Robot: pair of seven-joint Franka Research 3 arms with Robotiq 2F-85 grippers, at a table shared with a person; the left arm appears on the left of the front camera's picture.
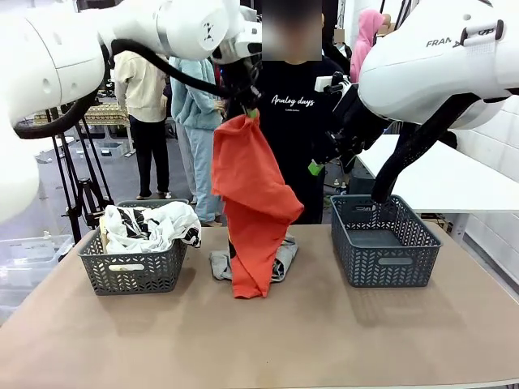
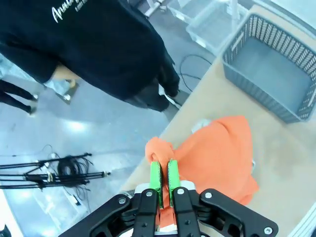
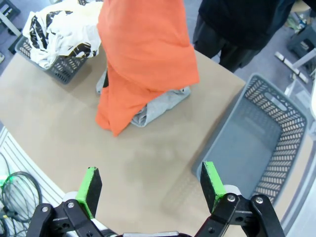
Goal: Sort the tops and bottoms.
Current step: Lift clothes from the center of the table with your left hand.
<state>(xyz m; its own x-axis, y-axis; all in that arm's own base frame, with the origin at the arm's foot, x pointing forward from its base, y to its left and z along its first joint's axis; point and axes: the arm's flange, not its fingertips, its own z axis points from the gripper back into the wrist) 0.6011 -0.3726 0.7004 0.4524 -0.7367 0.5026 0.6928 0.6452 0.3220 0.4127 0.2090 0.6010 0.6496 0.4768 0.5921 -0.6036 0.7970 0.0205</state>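
Note:
An orange-red garment (image 1: 253, 203) hangs from my left gripper (image 1: 250, 113), which is shut on its top edge high over the table's middle; its lower end touches the table. In the left wrist view the green pads (image 2: 156, 177) pinch the orange-red cloth (image 2: 217, 155). Under it lies a light grey garment (image 1: 282, 263), also seen beneath the orange-red one (image 3: 143, 64) as grey cloth (image 3: 160, 106). White and pale cloth (image 1: 150, 225) fills the left basket (image 1: 134, 271). My right gripper (image 1: 320, 162) hangs open above the table beside the right basket (image 1: 385, 243), its fingers (image 3: 90, 185) wide apart.
A person in a black T-shirt (image 1: 293, 113) stands at the far side, behind the hanging garment. The right basket (image 3: 261, 148) has nothing in it. Bare brown tabletop (image 1: 259, 340) stretches across the near side.

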